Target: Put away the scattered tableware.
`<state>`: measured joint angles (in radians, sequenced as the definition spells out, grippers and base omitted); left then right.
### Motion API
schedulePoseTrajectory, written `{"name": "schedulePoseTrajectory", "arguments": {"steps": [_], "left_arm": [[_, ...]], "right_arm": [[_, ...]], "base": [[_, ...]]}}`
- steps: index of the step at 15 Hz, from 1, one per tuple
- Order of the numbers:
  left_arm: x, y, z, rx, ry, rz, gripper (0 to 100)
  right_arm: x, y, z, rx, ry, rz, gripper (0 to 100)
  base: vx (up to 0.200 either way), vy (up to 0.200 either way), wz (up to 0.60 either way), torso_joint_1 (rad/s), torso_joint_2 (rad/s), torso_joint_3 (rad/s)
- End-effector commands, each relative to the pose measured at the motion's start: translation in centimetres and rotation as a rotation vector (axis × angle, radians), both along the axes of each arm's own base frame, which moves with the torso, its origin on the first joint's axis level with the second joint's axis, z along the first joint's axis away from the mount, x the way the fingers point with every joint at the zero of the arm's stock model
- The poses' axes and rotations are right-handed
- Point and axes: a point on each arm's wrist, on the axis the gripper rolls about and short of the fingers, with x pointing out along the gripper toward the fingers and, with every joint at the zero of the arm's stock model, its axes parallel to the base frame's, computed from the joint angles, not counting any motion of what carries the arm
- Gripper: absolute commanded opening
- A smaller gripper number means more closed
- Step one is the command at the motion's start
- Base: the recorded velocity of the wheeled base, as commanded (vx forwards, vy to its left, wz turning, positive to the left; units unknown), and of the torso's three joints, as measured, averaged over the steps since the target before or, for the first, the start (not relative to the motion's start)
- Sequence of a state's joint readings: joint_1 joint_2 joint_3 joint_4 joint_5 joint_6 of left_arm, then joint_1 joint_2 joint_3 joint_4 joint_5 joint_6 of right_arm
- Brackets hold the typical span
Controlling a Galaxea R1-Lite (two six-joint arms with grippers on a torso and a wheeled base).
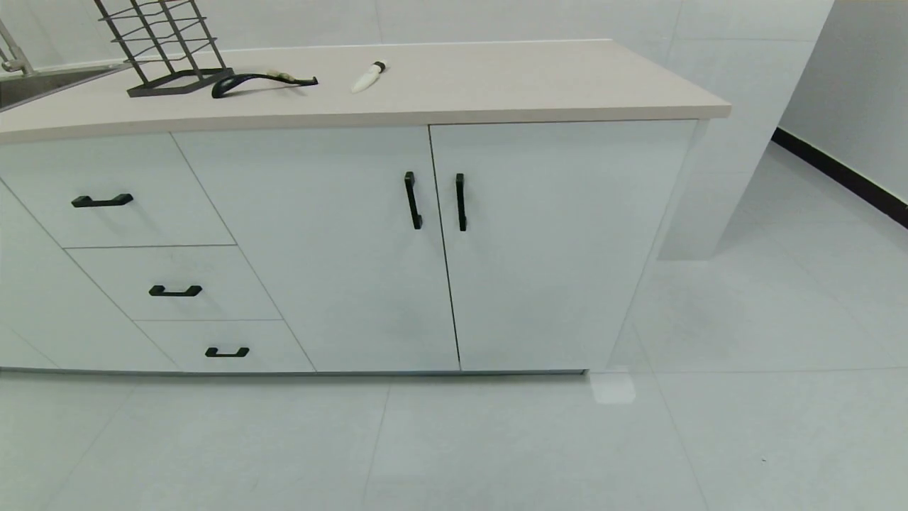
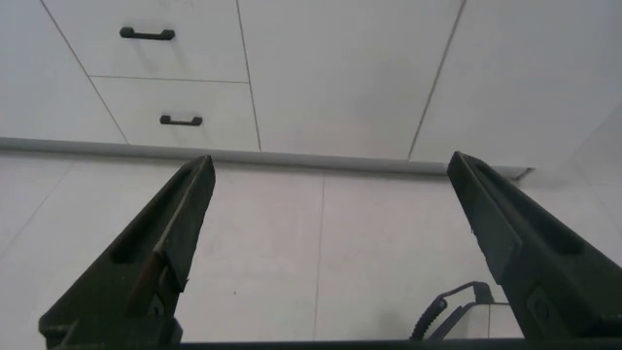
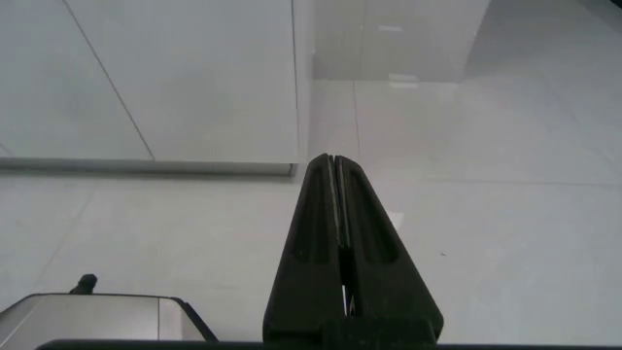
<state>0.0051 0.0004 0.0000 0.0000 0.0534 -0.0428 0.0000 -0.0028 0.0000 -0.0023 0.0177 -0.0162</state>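
Black left tool [image 2: 330, 160] splayed, right tool [image 3: 332, 161] pinched

The wire rack [image 1: 174, 82] runs off the head view's top edge. Left of the rack, the sink [image 1: 50, 79] is cut by the side edge. Right of the rack, a white utensil [image 1: 368, 77] is too small to identify.

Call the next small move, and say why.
Probably drive the base closer to the countertop, toward its left end. The black utensil and white utensil lie there beside the wire rack, while the left tool, open, and the right tool, shut and empty, are held well above the floor, too far away to grasp.
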Motion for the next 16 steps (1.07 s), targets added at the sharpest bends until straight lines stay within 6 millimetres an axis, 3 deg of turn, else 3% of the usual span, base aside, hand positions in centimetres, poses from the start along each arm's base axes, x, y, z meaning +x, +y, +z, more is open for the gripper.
{"name": "schedulePoseTrajectory", "arguments": {"steps": [1,16], "left_arm": [[0.0,0.0,0.0,0.0,0.0,0.001,100],[0.0,0.0,0.0,0.0,0.0,0.001,100]], "right_arm": [[0.02,0.0,0.0,0.004,0.004,-0.001,0],[0.02,-0.01,0.0,0.007,0.004,-0.002,0]], "base": [[0.0,0.2,0.0,0.002,0.0,0.007],[0.0,0.2,0.0,0.004,0.0,0.002]]}}
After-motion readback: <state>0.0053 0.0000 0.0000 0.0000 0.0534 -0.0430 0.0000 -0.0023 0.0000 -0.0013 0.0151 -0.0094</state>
